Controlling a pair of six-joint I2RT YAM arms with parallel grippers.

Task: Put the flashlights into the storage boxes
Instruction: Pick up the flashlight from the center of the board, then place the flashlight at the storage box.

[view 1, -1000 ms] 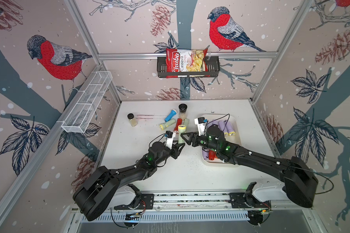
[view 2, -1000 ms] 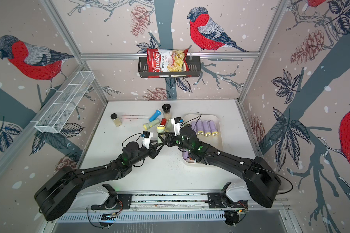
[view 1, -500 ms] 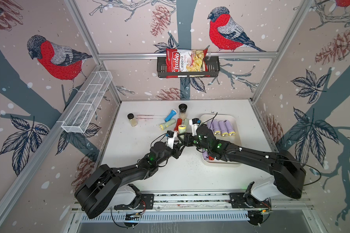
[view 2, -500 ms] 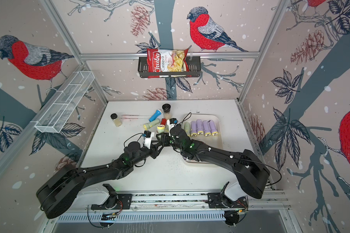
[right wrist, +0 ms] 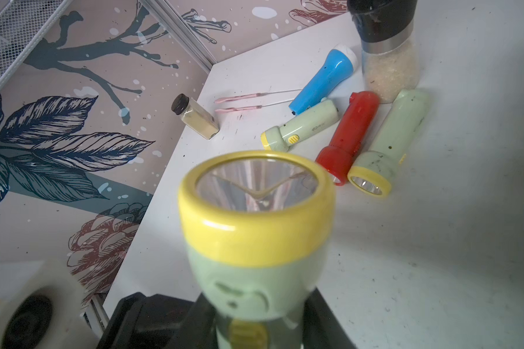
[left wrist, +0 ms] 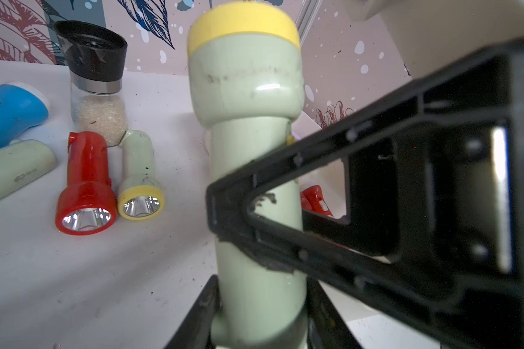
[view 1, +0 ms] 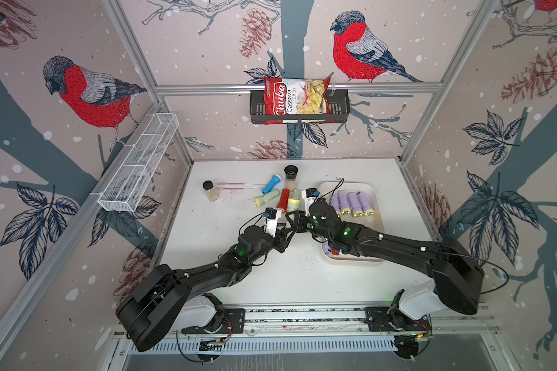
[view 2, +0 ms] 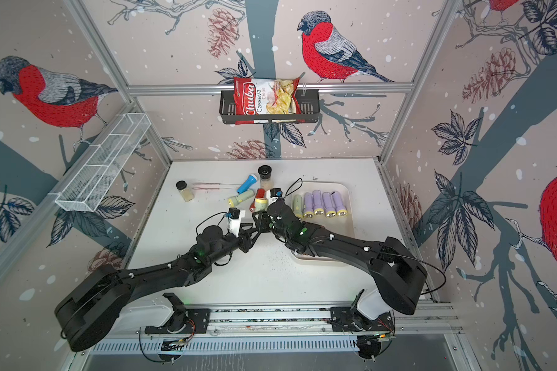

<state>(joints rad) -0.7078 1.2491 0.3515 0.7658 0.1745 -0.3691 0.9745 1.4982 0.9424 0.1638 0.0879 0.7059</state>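
Both top views look steeply down from high at the front over the whole table point(view 1: 200, 225) toward the back wall point(view 1: 219, 135), nearly alike. The left wrist camera looks low along the table, the right wrist camera down toward the left wall point(right wrist: 58, 136). Both sit close on the held flashlight point(left wrist: 254, 151) and share the jar point(left wrist: 97, 90) and loose flashlights point(left wrist: 87, 175).

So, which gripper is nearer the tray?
Right. The right gripper sits just off the tray's left edge. The left gripper meets it from the side away from the tray. Both are shut on one green flashlight.
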